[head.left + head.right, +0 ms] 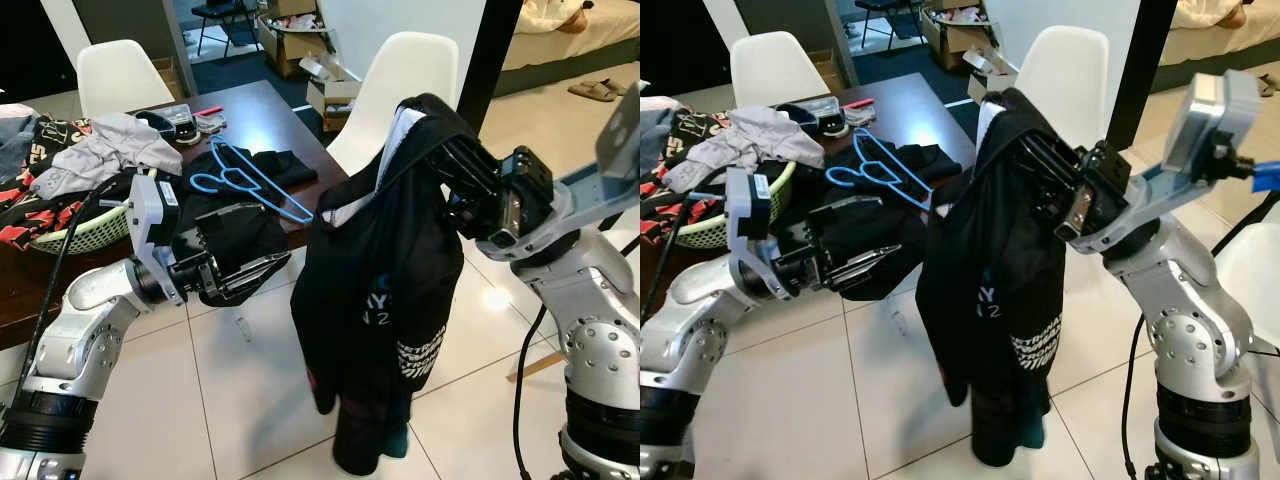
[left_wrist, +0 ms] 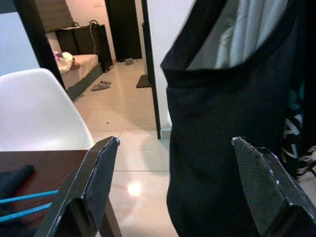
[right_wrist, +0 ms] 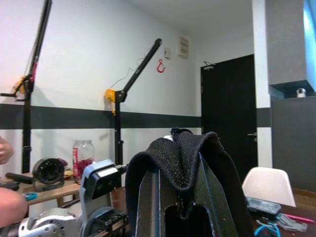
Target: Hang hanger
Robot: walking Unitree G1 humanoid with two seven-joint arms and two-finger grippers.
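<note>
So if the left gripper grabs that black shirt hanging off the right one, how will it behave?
Probably floppy: the black shirt droops in long folds from the right gripper above the floor. It would likely bunch and swing rather than hold shape. It seems light, but the open left gripper may pinch only one layer.

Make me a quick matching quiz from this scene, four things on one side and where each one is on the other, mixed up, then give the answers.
1. black printed garment
2. blue wire hanger
3. green mesh basket
4. white plastic chair

A. on the table's left end, holding clothes
B. lying on dark cloth on the table
C. draped over the right gripper
D. behind the garment, at the table's corner

Pairs: 1-C, 2-B, 3-A, 4-D
</note>
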